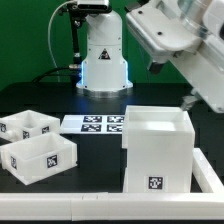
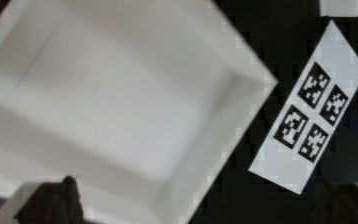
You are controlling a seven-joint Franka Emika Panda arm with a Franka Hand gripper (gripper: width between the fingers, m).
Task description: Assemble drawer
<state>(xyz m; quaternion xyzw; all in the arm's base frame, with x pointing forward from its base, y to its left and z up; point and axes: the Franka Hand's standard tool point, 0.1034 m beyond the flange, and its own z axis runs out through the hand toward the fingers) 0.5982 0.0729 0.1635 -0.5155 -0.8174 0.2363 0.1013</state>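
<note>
Since the black tabletop (image 1: 98, 160) is closed off by a raised white rail (image 1: 100, 207) along its near edge and up the exterior view's right, sliding room is limited on those two sides. The drawer shell (image 1: 155, 150), the largest part, stands with its open face up at the exterior view's right, near that rail. The two trays lie well apart from it at the exterior view's left: the rear tray (image 1: 28, 126) and the front tray (image 1: 40, 156), close to each other, both open side up. The marker board (image 1: 92, 124) lies flat towards the back, between the trays and the shell.

The pincer (image 1: 187, 100) hangs above the shell's far right corner. The wrist view shows one dark fingertip (image 2: 51, 200) near the shell's rim. The other is at that view's lower right corner, far from the first, so the jaws are spread wide.

Hazard: a descent from here may land a finger on the rim instead of astride the wall. That would probably tip the hollow shell or shove it against the rail. Open room for moving lies on the bare strip between shell and trays.
</note>
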